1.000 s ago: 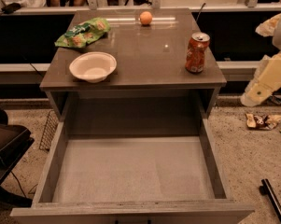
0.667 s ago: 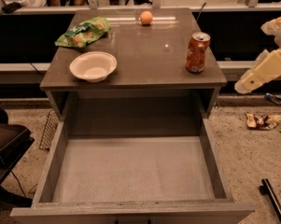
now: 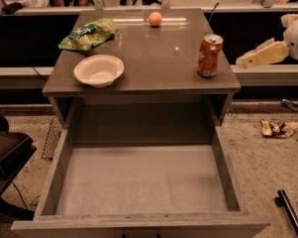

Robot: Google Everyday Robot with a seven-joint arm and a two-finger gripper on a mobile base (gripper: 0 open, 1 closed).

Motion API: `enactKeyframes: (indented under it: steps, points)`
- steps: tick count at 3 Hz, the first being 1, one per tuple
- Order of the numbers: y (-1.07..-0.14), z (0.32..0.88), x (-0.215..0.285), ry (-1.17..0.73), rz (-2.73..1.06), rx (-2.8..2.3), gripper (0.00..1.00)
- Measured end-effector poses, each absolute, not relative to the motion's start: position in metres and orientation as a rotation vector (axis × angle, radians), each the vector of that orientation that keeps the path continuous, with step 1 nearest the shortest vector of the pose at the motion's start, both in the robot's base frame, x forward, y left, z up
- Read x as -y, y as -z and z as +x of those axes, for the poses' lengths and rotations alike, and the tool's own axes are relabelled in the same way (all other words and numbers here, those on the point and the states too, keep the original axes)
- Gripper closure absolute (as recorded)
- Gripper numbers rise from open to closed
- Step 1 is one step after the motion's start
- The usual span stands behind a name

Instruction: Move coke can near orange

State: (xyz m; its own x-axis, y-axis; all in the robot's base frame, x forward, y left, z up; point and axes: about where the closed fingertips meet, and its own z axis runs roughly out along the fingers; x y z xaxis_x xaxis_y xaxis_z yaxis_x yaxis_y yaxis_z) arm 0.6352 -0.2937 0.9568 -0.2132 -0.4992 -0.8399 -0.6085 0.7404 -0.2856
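Over at the back left corner of the grey table top [image 3: 153,63] lies a crumpled green snack bag [image 3: 87,33], flat on the surface; there is printing on it, but none of it can be read. Toward the front left corner sits a white bowl [image 3: 99,70], mouth up, close to the front edge.

Further along, at the middle of the back edge, the orange [image 3: 155,19] rests by itself, a plain round ball with a strip of glare on the table just beside it.

The coke can [image 3: 209,56] stands near the right edge, closer to the front right corner than to the back. It is upright, its long axis vertical, and the silver top faces the ceiling. The red-orange side has pale markings, and no word of them is legible. The can and the orange are well apart, with bare table top between them.

Beyond the right edge, off the table, the gripper [image 3: 243,61] hangs at about the can's height. It is a pale yellowish wedge whose tip points left toward the can. It is near the can but not touching it, and it has hold of nothing; it is fully open. Behind it the arm [image 3: 296,32] is a rounded white bulk at the far right.

Below the table's front edge the drawer [image 3: 138,182] is pulled out wide. On the floor to the right lie some crumpled wrappers [image 3: 277,128].
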Motion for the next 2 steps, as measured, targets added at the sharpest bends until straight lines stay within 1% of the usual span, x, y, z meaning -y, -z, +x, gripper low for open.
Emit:
enactKeyframes:
  steps: [1, 2]
  points:
    - [-0.9503, 0.6568, 0.2960, -0.182, -0.714, -1.777, 0.00]
    - [-0.9541, 0.6613, 0.2925, -0.184, -0.698, -1.761, 0.00]
